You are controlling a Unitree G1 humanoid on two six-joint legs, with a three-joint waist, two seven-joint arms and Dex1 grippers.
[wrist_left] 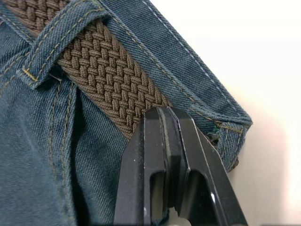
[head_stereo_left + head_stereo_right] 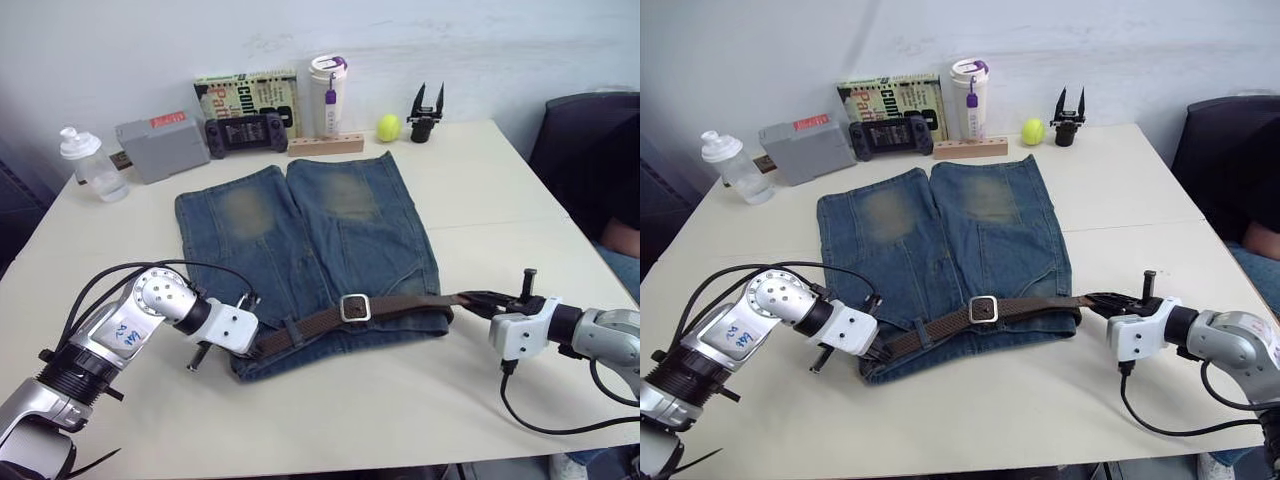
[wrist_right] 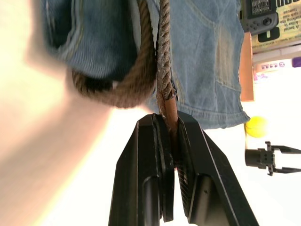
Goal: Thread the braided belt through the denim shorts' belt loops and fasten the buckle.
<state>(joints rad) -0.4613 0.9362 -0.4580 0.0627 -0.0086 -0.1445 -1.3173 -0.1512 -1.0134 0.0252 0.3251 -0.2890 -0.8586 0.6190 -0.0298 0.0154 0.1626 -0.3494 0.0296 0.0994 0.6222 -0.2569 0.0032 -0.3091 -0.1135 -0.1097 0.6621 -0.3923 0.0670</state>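
Head view: the braided belt [image 2: 330, 318] lies along the waistband of the denim shorts [image 2: 300, 250], running gripper to gripper — buckle [image 2: 354, 308] between them. Left wrist view: left gripper [image 1: 165, 113] pinched shut, tips against the weave beside a belt loop [image 1: 56, 35]. Right wrist view: right gripper [image 3: 170, 123] clamps the leather tip — the strap extends straight ahead.

The braided belt [image 2: 1020, 307] lies across the denim shorts [image 2: 945, 255], its tip in the right gripper [image 2: 1102, 300]

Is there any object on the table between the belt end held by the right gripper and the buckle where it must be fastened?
Nothing visible does. The right gripper pinches the braided belt by its tip off the shorts' edge; from there the strap runs freely along the waistband of the denim shorts to the buckle.
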